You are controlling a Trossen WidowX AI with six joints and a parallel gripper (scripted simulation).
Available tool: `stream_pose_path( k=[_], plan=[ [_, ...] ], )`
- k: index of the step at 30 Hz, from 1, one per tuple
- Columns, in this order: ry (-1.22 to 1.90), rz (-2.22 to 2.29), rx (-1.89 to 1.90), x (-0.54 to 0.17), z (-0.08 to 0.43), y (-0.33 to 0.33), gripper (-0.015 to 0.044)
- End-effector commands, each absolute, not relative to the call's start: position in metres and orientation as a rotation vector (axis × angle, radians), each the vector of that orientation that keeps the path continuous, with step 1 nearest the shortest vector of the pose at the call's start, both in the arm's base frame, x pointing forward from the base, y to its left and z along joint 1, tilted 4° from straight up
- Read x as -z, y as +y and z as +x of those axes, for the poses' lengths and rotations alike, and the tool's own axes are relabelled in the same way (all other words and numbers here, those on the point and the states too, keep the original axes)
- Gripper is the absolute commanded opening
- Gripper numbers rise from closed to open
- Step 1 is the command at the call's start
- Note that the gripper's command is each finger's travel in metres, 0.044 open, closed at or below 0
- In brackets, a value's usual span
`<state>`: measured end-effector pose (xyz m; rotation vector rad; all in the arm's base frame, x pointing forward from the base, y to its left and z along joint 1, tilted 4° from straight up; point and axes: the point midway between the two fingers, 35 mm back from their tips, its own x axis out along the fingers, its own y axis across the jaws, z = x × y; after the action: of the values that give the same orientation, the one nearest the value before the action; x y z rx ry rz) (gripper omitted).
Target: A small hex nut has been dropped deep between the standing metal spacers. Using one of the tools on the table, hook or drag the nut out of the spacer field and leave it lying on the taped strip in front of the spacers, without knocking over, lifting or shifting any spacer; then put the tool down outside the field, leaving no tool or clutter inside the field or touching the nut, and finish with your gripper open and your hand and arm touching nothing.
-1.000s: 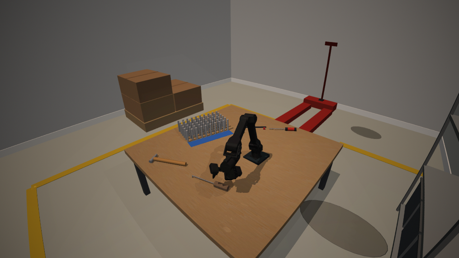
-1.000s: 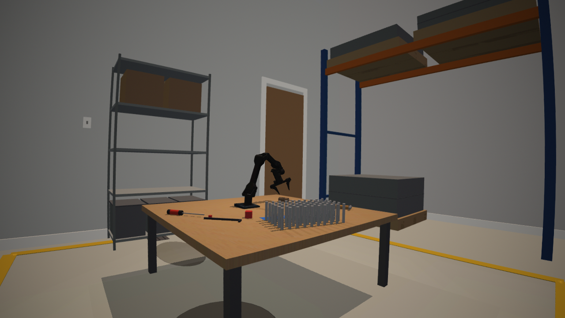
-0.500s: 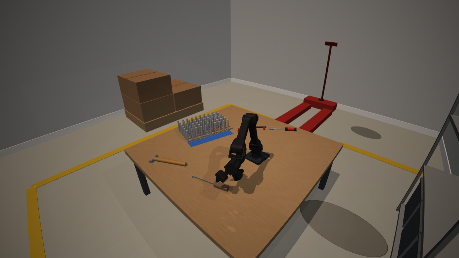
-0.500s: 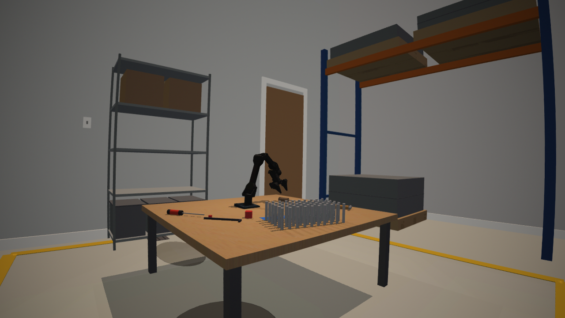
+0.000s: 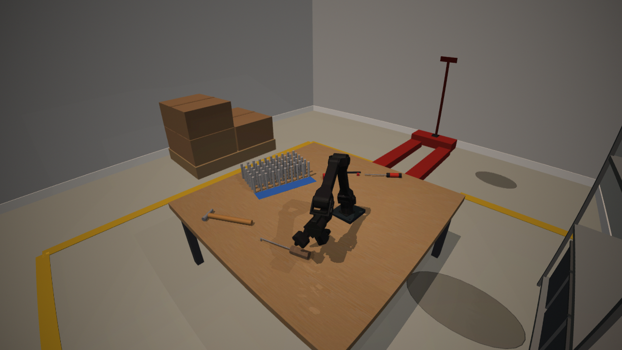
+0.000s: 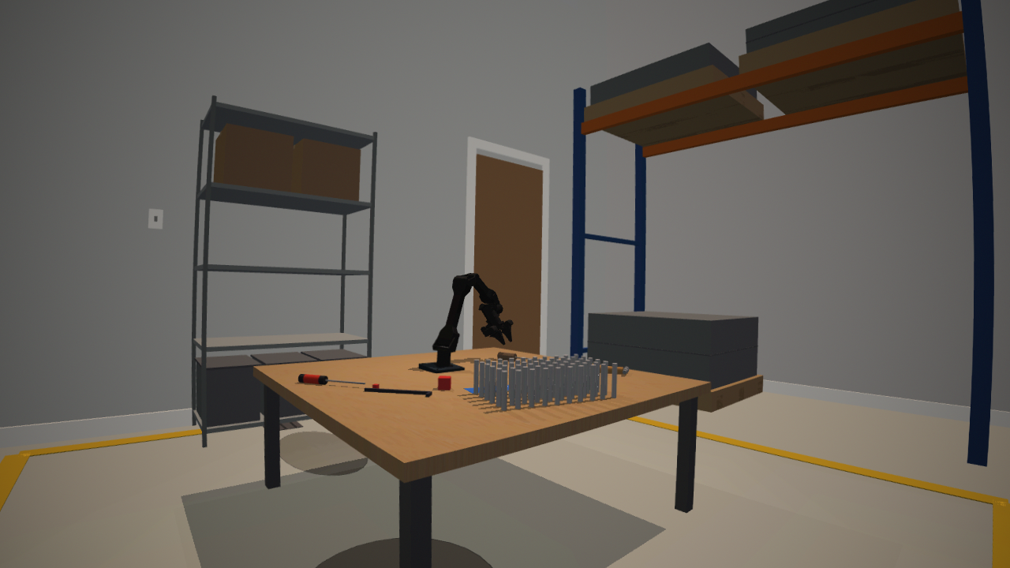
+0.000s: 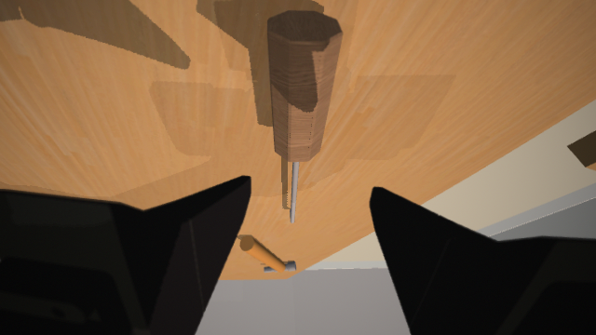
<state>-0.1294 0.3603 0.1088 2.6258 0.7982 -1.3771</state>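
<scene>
My gripper (image 5: 312,245) (image 6: 505,341) (image 7: 311,190) is open with nothing between its fingers, low above the table beside the wooden-handled tool. That tool (image 5: 300,252) (image 6: 506,355) (image 7: 303,93) lies on the table, its thin metal shaft pointing away from the handle. In the wrist view the handle lies above the fingertips and the shaft runs down toward the gap between them. The metal spacers (image 5: 260,182) (image 6: 518,388) stand upright in rows. The blue taped strip (image 5: 285,187) (image 6: 471,390) lies along their front. The hex nut is not visible among the spacers.
A hammer (image 5: 228,218) (image 7: 263,253) lies between the wooden-handled tool and the table's far left edge. A red-and-black screwdriver (image 5: 393,175) (image 6: 312,379), a black bar (image 6: 397,391), a red block (image 6: 444,383) and a small red piece (image 6: 375,386) lie on the arm's other side.
</scene>
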Motion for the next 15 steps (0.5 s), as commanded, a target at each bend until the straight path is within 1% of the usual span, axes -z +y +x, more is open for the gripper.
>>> stream_pose_path(
  k=[1, 15],
  plan=[
    [0.801, 2.626, 1.371, -0.109, -0.129, 0.36, 0.028],
    [0.801, 2.626, 1.371, -0.092, -0.129, 0.363, 0.028]
  ],
)
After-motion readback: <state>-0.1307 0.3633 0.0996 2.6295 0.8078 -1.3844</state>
